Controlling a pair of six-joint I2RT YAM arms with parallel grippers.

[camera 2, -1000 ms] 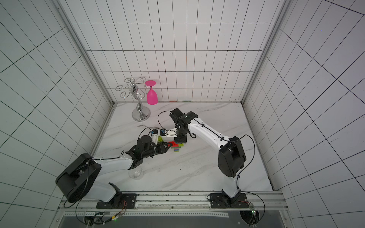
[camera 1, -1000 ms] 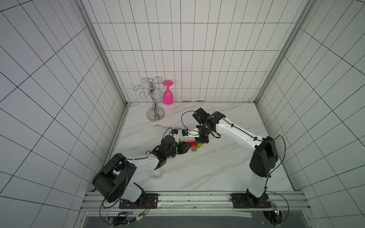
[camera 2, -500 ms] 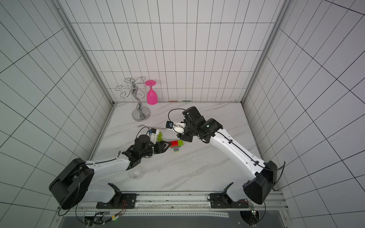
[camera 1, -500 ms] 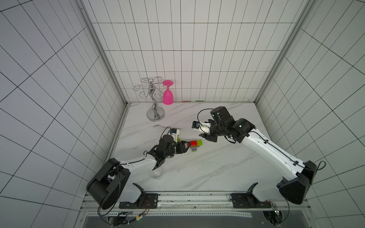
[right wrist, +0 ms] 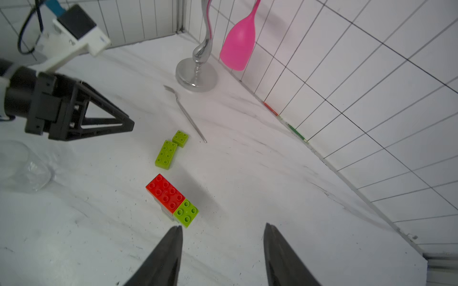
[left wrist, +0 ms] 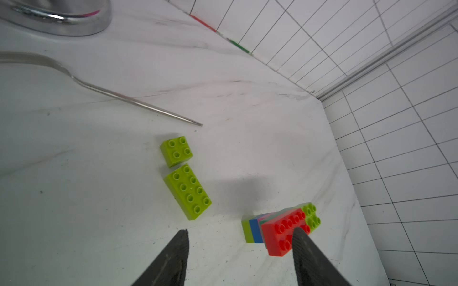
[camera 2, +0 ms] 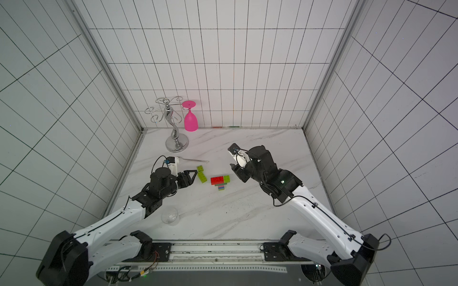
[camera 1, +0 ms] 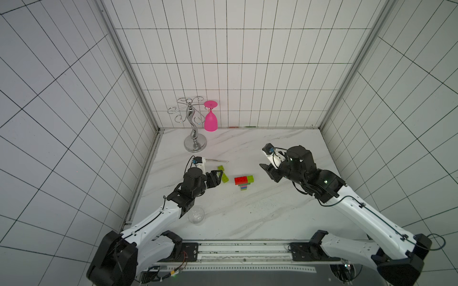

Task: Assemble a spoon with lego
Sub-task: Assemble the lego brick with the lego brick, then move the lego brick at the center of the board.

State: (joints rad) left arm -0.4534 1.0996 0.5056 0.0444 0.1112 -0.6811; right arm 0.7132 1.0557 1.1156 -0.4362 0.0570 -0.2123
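The partly built spoon (camera 1: 244,182) (camera 2: 220,180) rests on the marble table, touched by neither gripper. A red brick (right wrist: 164,192) and a small lime brick (right wrist: 186,210) form its wide end, with dark-green, pink, blue and lime layers (left wrist: 252,230) in front. Two loose lime lego bricks lie to its left: a long one (camera 1: 225,177) (left wrist: 187,192) and a small square one (camera 1: 221,168) (left wrist: 176,151). My left gripper (camera 1: 218,178) (left wrist: 241,230) is open and empty beside the long lime brick. Right of the build, my right gripper (camera 1: 269,173) (right wrist: 223,225) is open and empty.
A thin silver utensil (camera 1: 216,160) (right wrist: 189,118) lies behind the loose bricks. A chrome glass rack (camera 1: 195,146) with a pink glass (camera 1: 210,121) stands at the back left. A clear glass (camera 1: 196,215) lies under my left arm. Tiled walls enclose three sides.
Both grippers have opened and drawn back from the build, the right arm swinging well to the right. The build now rests free on the table.
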